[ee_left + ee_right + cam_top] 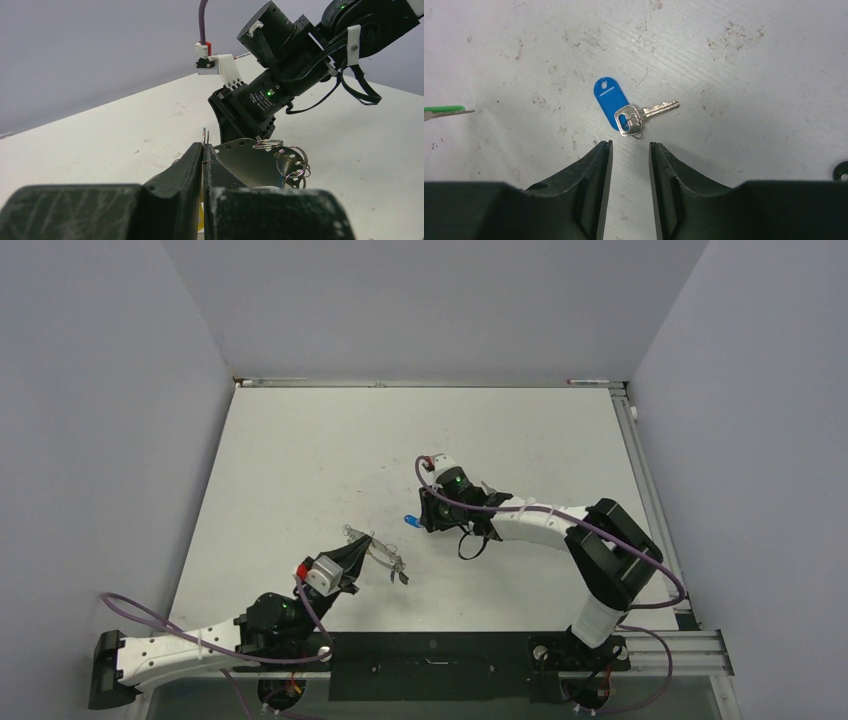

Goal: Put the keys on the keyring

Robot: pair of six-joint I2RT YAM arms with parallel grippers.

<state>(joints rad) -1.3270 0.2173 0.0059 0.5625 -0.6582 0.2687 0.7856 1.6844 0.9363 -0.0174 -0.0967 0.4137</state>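
Observation:
My left gripper point(204, 147) is shut on the keyring point(205, 134), whose thin wire loop sticks up between the fingertips. From above, the keyring point(383, 555) hangs off the left gripper point(370, 543) well above the table. A perforated metal plate point(260, 165) with small split rings point(295, 165) hangs past the fingers. My right gripper point(629, 145) stands open over the table with nothing between its fingers. Just beyond its tips lies a silver key with a blue tag point(611, 102). From above, this blue-tagged key point(410, 520) lies left of the right gripper point(430, 515).
A green tag point(444, 109) shows at the left edge of the right wrist view. The right arm's wrist point(280, 85) looms close behind the keyring. Grey walls point(100, 440) enclose the white table point(300, 460) on three sides.

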